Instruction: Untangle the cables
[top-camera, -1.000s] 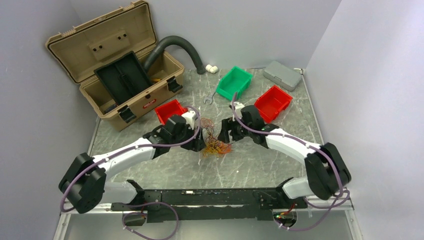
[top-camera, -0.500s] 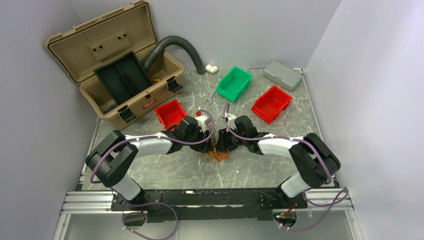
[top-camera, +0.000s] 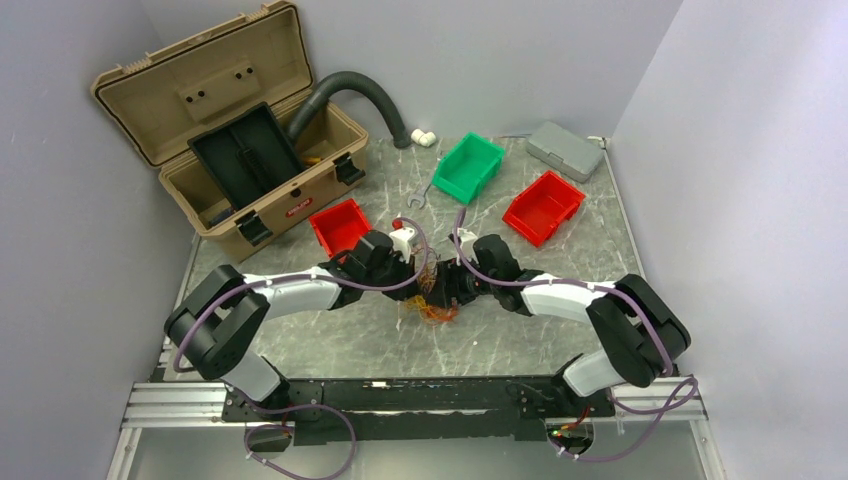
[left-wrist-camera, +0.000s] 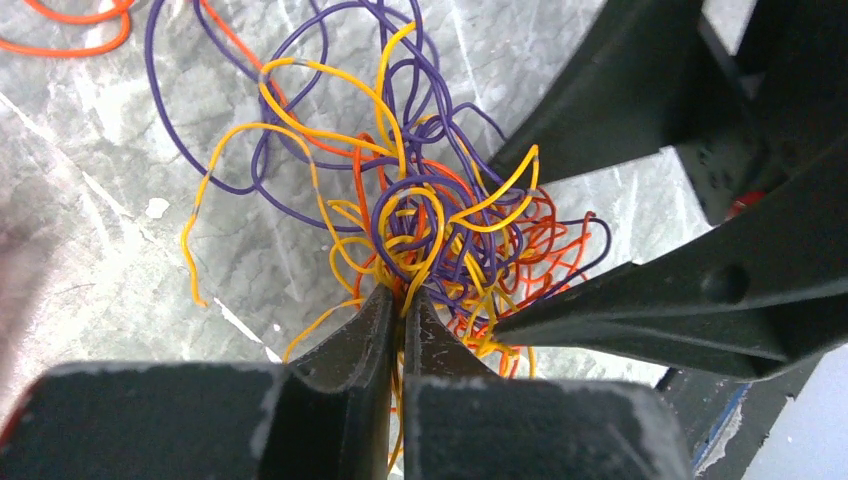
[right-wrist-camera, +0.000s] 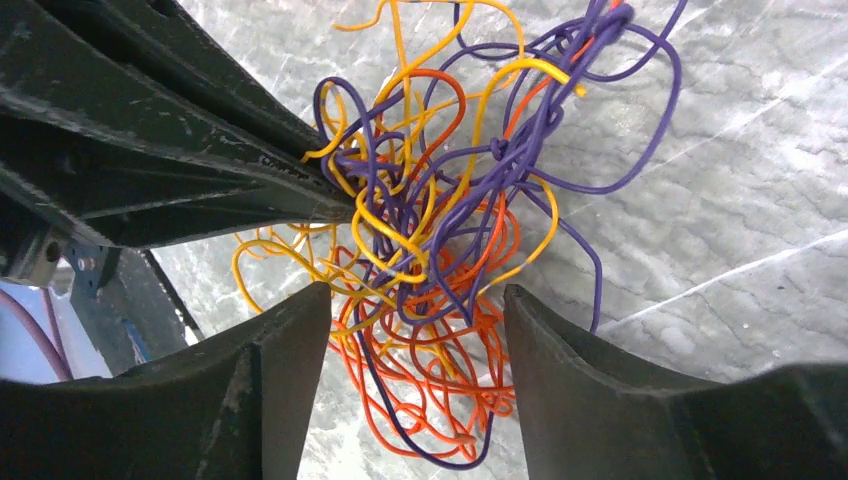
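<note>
A: From above, the cables (top-camera: 432, 307) are a small wiry clump on the grey marbled table (top-camera: 520, 335). The left gripper (top-camera: 424, 286) and right gripper (top-camera: 448, 289) meet nose to nose over it.
B: Jaws too small to read there!
A: Left wrist view: thin glossy wires in yellow, orange and purple, all curly loops. The black wedge fingers pinch tight on yellow strands, clump at twelve o'clock.
B: The other gripper's fingers come in from three o'clock.
A: Right wrist view: jaws wide, straddling the orange loops, with most of the cables at twelve o'clock.
</note>
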